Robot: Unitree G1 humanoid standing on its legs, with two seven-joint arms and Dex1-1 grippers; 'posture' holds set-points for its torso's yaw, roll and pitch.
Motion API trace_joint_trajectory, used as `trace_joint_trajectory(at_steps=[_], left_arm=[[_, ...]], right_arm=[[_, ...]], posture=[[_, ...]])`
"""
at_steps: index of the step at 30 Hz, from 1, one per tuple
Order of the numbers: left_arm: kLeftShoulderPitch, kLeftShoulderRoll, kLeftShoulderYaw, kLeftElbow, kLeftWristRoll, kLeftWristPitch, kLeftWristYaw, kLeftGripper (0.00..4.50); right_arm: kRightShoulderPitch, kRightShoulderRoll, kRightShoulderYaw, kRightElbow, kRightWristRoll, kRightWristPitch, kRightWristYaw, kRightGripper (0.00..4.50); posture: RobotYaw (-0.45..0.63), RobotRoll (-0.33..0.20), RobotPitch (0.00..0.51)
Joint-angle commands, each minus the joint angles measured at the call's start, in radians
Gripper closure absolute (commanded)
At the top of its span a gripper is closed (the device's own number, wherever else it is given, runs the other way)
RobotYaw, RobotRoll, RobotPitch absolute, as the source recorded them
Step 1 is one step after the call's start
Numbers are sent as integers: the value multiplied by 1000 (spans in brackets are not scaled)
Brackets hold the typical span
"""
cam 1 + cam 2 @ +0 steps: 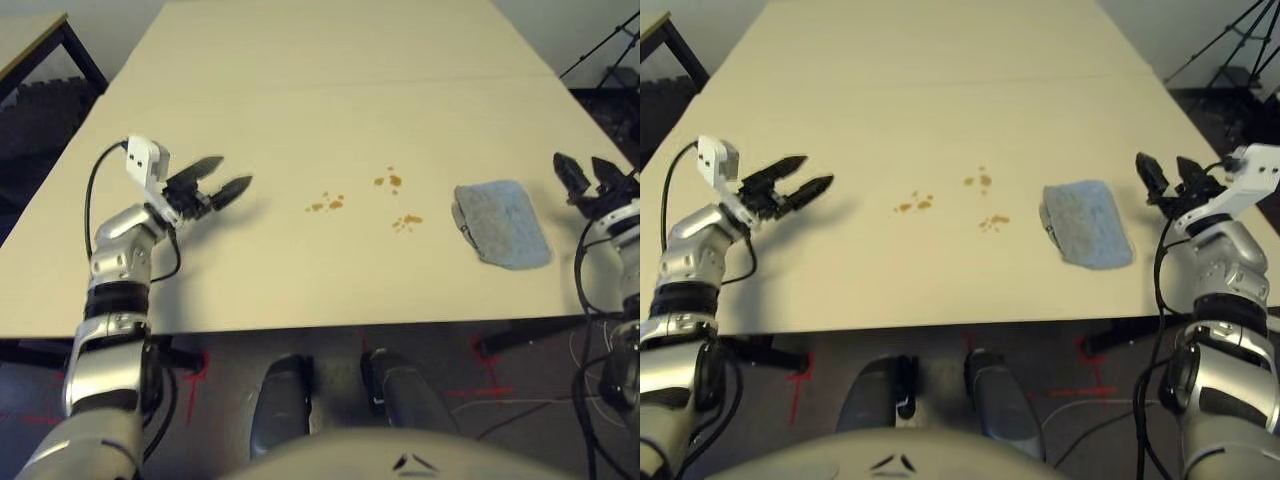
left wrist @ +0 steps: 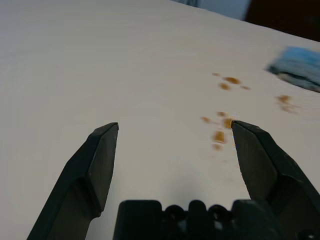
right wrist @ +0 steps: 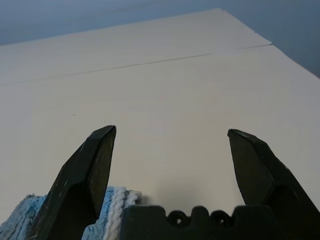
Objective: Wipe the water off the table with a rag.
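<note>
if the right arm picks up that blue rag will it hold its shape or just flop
The rag will probably flop: it looks like soft, fuzzy terry lying flat on the table, so it should drape from wherever it is pinched. It is likely light, with no risk of rolling. Pushed flat, it may bunch or fold at its hem rather than slide as one piece.
</note>
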Motion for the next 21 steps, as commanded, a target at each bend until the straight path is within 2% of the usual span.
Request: trace_joint_trajectory(at_steps=[1,7,15,18,21], left_arm=[[33,25,-49,-51,10,22,-71,0],[24,17,-67,-47,26,-11,-87,0],[5,14,-84,-28,42,-46,-97,0],[3,10,-92,-19,52,-63,-98,0],[0,5,-98,-14,52,-68,-94,0]], right_arm=[[13,-9,-2,11,3,14,3,41],[25,-65,-13,-16,40,135,62,41],[98,-211,24,-108,88,478,228,41],[118,-250,62,-128,76,568,289,41],[131,-251,105,-154,60,614,317,41]], posture=[[-150,0,139],[-160,0,139],[-179,0,138],[-185,0,137],[-186,0,136]])
